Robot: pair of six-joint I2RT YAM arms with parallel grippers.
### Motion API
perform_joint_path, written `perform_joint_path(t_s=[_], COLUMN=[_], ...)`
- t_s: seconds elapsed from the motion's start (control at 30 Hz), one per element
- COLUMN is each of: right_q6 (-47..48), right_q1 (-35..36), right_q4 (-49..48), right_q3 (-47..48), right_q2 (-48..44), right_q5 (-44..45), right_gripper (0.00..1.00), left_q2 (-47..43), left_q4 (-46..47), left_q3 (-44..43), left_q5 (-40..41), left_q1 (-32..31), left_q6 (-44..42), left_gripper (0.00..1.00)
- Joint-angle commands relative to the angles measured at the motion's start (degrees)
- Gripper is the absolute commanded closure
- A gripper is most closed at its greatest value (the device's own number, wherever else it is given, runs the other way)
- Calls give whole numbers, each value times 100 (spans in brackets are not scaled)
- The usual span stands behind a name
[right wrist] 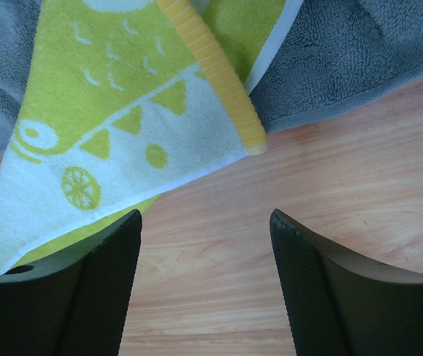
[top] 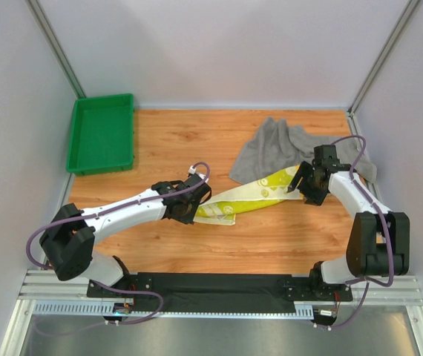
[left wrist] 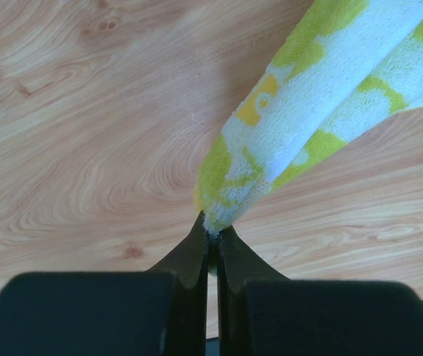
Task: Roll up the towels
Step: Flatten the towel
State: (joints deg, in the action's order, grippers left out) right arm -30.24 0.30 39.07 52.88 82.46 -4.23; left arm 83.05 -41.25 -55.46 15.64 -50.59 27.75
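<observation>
Mid-table, our left gripper [left wrist: 210,228] pinched the printed towel [top: 252,196] by its left corner. The right gripper [right wrist: 204,216] hung spread at its right end, atop the grey towel [top: 271,148]. Light, limp cloth: corners seemed the best hold.

Tray [top: 102,137] back left, larger towel [top: 269,148] back right, smaller towel [top: 254,197] apparently overlapping its front

No text, label, brand, number or sign can be read in any view. On the printed towel [right wrist: 122,133] only picture motifs are seen in green and yellow: triangles, dots, short ticks and a citrus-slice circle. No letters or digits are formed by them.
</observation>
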Motion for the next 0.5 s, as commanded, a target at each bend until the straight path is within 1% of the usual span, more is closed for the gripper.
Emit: perform_joint_path(t_s=[0.0,0.03,0.1,0.27,0.47], right_q6=[-35,-9,-8,-96,-166], right_q1=[-389,-512,-583,-592,-592], right_q4=[-444,-531,-602,-778,-945], right_q3=[38,20,20,12,-32], right_q2=[323,472,605,868,1202], right_q5=[-323,-463,-561,-641,-764], right_gripper=[34,36,38,40,46], left_q2=[-78,-78,-78,-34,19], left_q4=[-146,-189,-225,-243,-225], left_q3=[-8,-26,-35,-35,-44], left_q5=[185,246,290,273,255], left_q1=[-21,-21,-21,-21,-21], left_q6=[-50,-50,-68,-68,-68], left_gripper=[100,100,100,100,100])
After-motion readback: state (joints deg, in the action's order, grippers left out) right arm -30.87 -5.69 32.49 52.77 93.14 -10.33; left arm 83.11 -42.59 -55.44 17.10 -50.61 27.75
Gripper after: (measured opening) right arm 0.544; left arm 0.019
